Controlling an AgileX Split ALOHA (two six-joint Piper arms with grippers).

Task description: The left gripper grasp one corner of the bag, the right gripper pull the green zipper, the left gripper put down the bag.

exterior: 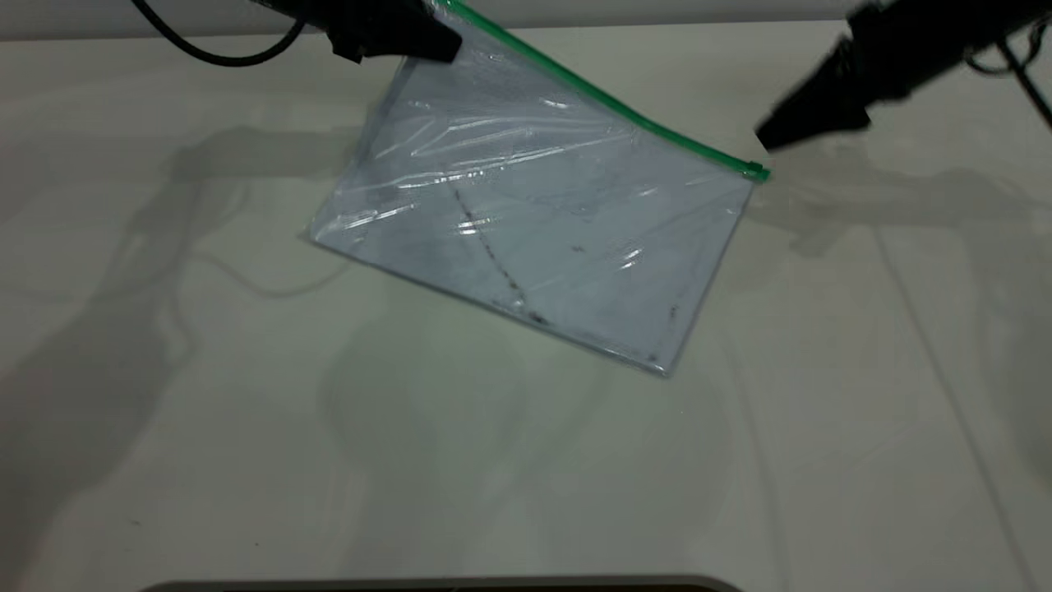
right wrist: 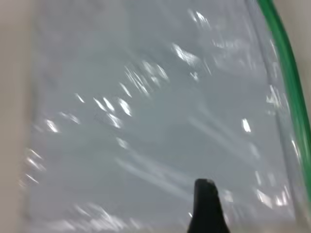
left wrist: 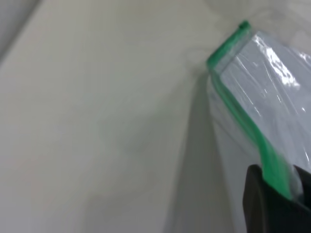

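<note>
The bag (exterior: 534, 214) is a clear pouch with a white sheet inside. It hangs tilted, its far left corner raised and its lower edge near the table. The green zipper (exterior: 608, 103) runs along the top edge, with the slider tab (exterior: 756, 171) at the right end. My left gripper (exterior: 440, 45) is shut on the raised corner. In the left wrist view its jaws (left wrist: 279, 194) pinch the green zipper (left wrist: 238, 111). My right gripper (exterior: 766, 136) hovers just above the slider tab, open and empty. In the right wrist view it (right wrist: 208, 194) is over the bag (right wrist: 146, 121).
The white table (exterior: 246, 411) is creased, with arm shadows on both sides. A black cable (exterior: 214, 53) loops behind the left arm. A dark-rimmed edge (exterior: 444, 585) shows at the near side of the table.
</note>
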